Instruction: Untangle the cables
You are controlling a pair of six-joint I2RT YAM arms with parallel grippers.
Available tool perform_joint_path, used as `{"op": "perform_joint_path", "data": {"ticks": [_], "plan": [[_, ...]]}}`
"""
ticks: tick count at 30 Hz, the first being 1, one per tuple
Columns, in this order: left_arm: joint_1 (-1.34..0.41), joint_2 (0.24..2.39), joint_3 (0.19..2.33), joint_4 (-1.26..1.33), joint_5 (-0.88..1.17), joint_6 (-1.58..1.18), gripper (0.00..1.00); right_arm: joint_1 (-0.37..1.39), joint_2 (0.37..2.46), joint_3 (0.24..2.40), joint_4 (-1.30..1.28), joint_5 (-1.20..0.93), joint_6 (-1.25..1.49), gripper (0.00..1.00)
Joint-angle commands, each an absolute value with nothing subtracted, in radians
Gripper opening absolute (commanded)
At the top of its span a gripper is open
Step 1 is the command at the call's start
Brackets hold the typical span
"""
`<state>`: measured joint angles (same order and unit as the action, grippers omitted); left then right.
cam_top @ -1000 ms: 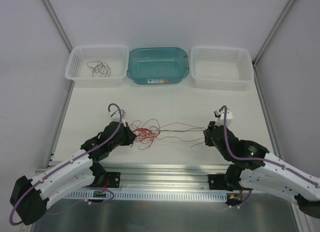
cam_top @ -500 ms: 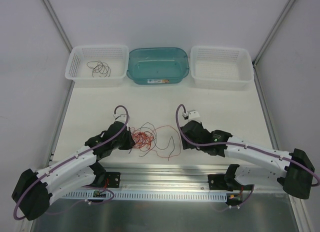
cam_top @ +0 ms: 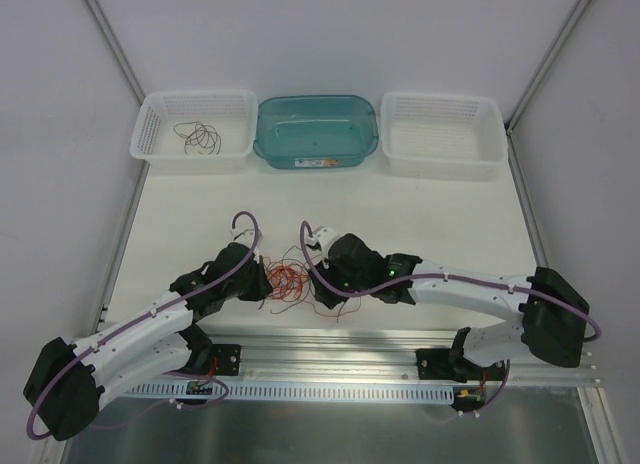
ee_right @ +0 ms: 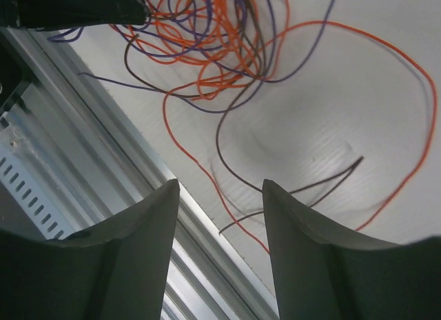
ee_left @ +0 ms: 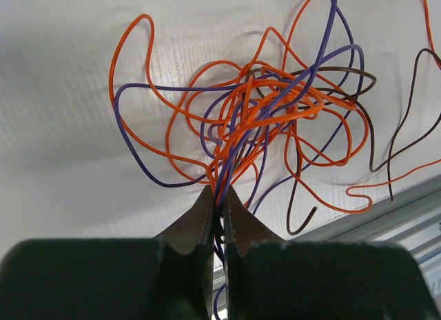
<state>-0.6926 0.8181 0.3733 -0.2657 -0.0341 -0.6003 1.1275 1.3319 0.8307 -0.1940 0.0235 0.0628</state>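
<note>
Low, left claw (ee_left: 217, 194) tight on cables (ee_left: 270, 112).

Left fingers (ee_left: 198, 227) are pinched tightly together, while right fingers (ee_right: 134, 254) stand apart.

Cables (cam_top: 290, 281) (red, dark) tangled on table (cam_top: 450, 214)

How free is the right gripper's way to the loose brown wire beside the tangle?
Probably yes: the right gripper hangs open over the brown wire, whose loose stretch lies flat on the table, away from the tangle the left gripper pinches.
</note>
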Motion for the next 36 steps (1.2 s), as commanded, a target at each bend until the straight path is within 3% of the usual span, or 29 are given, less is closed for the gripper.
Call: {"op": "perform_joint_path", "data": {"ticks": [1, 17, 22, 24, 25, 36], "plan": [[-0.696, 0.819, 0.39, -0.236, -0.009, -0.583, 0.0, 1.134, 1.408, 0.902, -0.126, -0.086, -0.031, 0.54], [-0.696, 0.801, 0.379, -0.236, -0.003, -0.583, 0.0, 1.137, 1.62, 0.963, -0.018, 0.064, 0.057, 0.38], [-0.696, 0.801, 0.373, -0.236, -0.014, -0.583, 0.0, 1.137, 1.625, 0.956, -0.014, 0.072, 0.069, 0.14], [-0.696, 0.798, 0.368, -0.236, -0.023, -0.586, 0.0, 1.137, 1.571, 0.934, -0.017, 0.084, 0.074, 0.02], [-0.696, 0.795, 0.361, -0.236, -0.028, -0.589, 0.0, 1.138, 1.548, 0.927, -0.035, 0.107, 0.074, 0.01], [-0.695, 0.781, 0.333, -0.236, -0.101, -0.632, 0.0, 1.128, 1.014, 0.887, -0.333, 0.42, 0.057, 0.01]]}}
